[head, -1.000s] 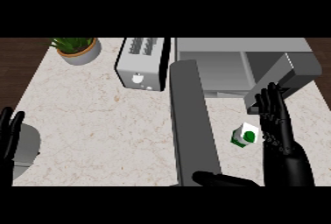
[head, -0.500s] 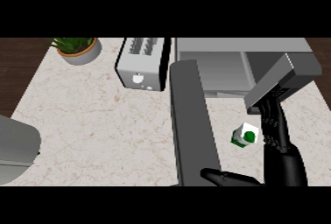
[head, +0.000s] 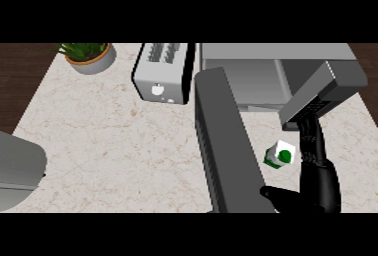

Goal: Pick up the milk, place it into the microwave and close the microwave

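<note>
The milk carton (head: 280, 155) — small, white, with a green round mark on top — stands on the marble surface (head: 111, 140), right of the open microwave door (head: 225, 145). The right hand (head: 314, 165) hangs just beside it; I cannot tell how its fingers are set. The microwave (head: 273, 75) sits farther back.
</note>
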Available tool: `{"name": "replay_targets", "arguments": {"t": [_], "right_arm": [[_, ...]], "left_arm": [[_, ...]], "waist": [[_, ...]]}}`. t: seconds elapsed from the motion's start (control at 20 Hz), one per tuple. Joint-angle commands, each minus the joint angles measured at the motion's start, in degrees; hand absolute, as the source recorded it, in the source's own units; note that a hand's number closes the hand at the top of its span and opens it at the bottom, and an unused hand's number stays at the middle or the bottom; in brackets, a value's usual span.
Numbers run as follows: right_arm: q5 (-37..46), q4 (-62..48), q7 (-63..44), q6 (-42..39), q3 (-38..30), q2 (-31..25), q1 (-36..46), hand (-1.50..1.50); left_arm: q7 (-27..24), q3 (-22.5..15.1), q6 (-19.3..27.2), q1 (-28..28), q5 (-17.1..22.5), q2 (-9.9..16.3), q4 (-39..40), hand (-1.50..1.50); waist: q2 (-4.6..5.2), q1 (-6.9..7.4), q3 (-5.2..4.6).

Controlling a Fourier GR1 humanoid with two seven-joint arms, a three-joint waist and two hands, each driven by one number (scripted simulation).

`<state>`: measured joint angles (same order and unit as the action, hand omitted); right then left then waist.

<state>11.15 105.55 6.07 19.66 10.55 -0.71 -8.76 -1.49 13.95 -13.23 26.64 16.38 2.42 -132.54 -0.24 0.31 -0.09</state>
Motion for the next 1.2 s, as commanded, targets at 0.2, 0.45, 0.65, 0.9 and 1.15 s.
{"name": "replay_targets", "arguments": {"t": [0.2, 0.45, 0.65, 0.9, 1.15], "right_arm": [[-3.8, -7.1, 7.2, -1.4, -5.9, -2.5, -3.5, -1.50], [-7.2, -20.3, 18.4, -2.3, -9.9, -0.9, -0.9, -1.50], [-8.8, -25.8, 22.4, -5.0, -12.3, -2.5, -0.4, -1.50], [-10.7, -34.2, 27.0, -6.6, -14.8, -2.4, 3.9, -1.50], [-11.9, -49.6, 36.8, -8.7, -19.4, -4.3, 9.2, -1.50]], "left_arm": [[-2.8, 5.6, -5.4, -0.1, 4.8, 1.1, 4.2, -1.50], [2.2, 8.0, -4.2, -0.6, 6.9, 1.3, 0.6, -1.50], [-0.1, 6.7, -7.7, 4.8, 5.8, -1.6, -2.2, -1.50], [0.1, 7.0, -7.0, 4.4, 4.8, -2.4, -3.2, -1.50], [1.1, 11.3, -9.6, 3.9, 9.4, -0.8, -2.3, -1.50]], "waist": [[0.17, -0.16, 0.08], [0.22, -0.11, 0.12], [0.17, 0.09, 0.11], [0.18, 0.09, 0.10], [0.24, 0.40, 0.14]]}}
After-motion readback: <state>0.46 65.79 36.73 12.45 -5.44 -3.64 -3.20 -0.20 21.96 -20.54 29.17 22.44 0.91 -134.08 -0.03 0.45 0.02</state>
